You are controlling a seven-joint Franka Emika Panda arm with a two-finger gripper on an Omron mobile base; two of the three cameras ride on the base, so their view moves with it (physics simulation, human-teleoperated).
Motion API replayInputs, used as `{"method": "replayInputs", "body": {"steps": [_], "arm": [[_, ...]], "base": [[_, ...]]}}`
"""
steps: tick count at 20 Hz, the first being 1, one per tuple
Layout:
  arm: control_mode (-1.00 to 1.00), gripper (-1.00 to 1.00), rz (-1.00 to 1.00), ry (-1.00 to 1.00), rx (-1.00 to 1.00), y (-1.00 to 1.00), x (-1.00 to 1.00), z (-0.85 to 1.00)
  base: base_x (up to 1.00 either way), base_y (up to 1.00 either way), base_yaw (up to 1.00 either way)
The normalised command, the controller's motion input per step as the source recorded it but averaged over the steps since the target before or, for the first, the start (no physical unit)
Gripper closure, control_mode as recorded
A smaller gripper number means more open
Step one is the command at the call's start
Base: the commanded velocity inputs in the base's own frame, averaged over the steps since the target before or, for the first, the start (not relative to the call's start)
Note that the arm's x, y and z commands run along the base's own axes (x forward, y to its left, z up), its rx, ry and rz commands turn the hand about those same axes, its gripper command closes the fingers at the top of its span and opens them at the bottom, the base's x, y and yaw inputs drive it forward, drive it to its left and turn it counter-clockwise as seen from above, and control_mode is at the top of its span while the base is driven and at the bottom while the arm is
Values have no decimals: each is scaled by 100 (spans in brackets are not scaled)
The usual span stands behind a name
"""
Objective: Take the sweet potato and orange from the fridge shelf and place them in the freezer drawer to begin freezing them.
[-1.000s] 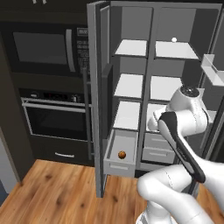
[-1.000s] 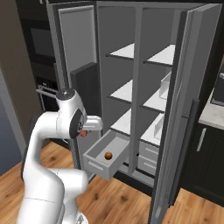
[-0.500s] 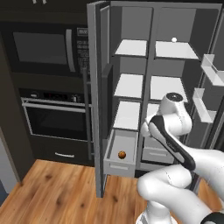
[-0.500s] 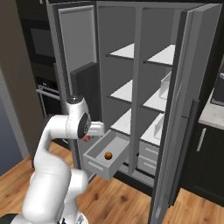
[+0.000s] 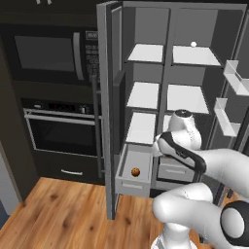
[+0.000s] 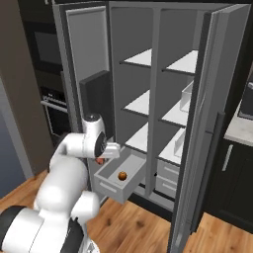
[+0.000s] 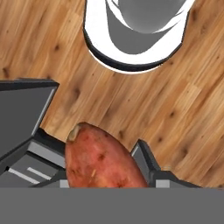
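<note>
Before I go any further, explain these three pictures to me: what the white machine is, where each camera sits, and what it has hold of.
The white machine is a robot arm on a rolling base, standing before an open fridge in a simulated kitchen. Two cameras ride on the base behind the arm, one to its left and one to its right, so both show the same scene from two sides. The third camera sits on the hand and looks along the claw, down at the wooden floor. In that view the claw is shut on the sweet potato, a reddish oblong between its dark fingers. Below the shelves, the freezer drawer is pulled out, and the orange already lies in it.
</note>
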Motion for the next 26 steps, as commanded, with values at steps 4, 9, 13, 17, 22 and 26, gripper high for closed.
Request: {"method": "replayInputs", "body": {"steps": [4, 9, 13, 17, 22, 26], "arm": [[-100, 100, 0, 5, 2, 10, 19, -37], [-100, 100, 0, 0, 3, 6, 21, -26], [-100, 100, 0, 0, 0, 0, 13, -53], [-100, 100, 0, 0, 0, 0, 25, -43], [-100, 100, 0, 0, 0, 0, 30, -23], [-100, 100, 0, 0, 0, 0, 37, -26]], "base": [[0, 0, 0], [0, 0, 0], [0, 0, 0], [0, 0, 0], [0, 0, 0], [0, 0, 0]]}}
